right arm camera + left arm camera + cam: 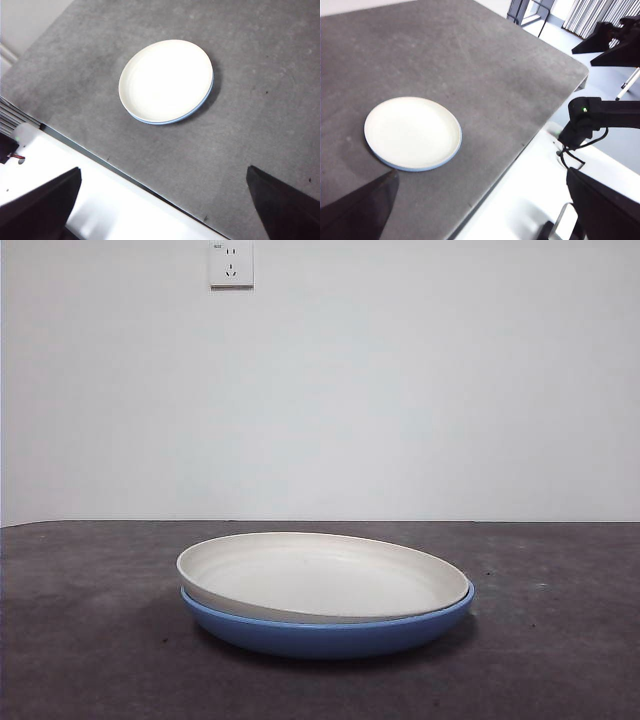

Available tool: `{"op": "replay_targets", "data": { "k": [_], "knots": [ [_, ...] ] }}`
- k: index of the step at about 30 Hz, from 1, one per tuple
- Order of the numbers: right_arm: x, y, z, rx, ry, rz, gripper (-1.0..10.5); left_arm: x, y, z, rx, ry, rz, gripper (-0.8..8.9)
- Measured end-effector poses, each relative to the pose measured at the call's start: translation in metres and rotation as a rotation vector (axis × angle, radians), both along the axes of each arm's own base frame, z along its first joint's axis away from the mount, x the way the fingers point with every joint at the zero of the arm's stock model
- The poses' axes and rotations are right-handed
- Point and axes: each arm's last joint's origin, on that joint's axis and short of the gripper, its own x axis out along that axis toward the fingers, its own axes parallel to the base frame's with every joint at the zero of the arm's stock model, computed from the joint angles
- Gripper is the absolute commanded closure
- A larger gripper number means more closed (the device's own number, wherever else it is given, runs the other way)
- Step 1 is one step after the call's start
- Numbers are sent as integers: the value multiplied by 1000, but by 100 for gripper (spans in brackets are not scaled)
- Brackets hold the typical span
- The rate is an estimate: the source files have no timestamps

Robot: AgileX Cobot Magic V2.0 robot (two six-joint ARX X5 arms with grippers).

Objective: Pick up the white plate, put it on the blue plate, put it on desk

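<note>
The white plate [320,575] lies nested inside the blue plate [330,633] in the middle of the desk [90,640], slightly tilted and shifted toward the left. Both wrist views look down on the stack from well above: the white plate [411,131] shows a thin edge of the blue plate [451,154], and the white plate [165,80] likewise over the blue plate [200,102]. My left gripper [485,210] is open, high and back from the plates, with nothing between its jaws. My right gripper [162,205] is open too, equally far off. Neither arm shows in the front view.
The desk's edge [520,150] runs close to the plates, with a white surface beyond it. The other arm's black body [595,115] sits past that edge. A wall socket [231,264] is on the white back wall.
</note>
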Motion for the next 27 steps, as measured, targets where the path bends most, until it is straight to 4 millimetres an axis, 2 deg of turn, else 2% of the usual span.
{"op": "replay_targets", "data": {
  "k": [8, 10, 11, 13, 14, 15, 16, 27],
  "knots": [
    [-2, -1, 0, 5, -14, 2, 392, -3, 3, -8, 55, 79, 3, 141],
    [-2, -1, 0, 5, -14, 2, 399, -4, 3, -9, 64, 91, 3, 206],
    [-2, -1, 0, 5, -14, 2, 437, -4, 3, -9, 67, 94, 3, 272],
    [-2, -1, 0, 5, -14, 1, 662, -4, 3, -10, 69, 96, 3, 495],
    [-2, -1, 0, 5, -14, 1, 843, -4, 3, -10, 70, 97, 3, 661],
    [-2, -1, 0, 4, -14, 1, 965, -4, 3, -10, 70, 98, 3, 822],
    [-2, -1, 0, 4, -13, 1, 924, -4, 3, -10, 70, 98, 3, 789],
    [-2, -1, 0, 2, -15, -2, 927, -4, 3, -10, 70, 98, 3, 797]
  ]
}}
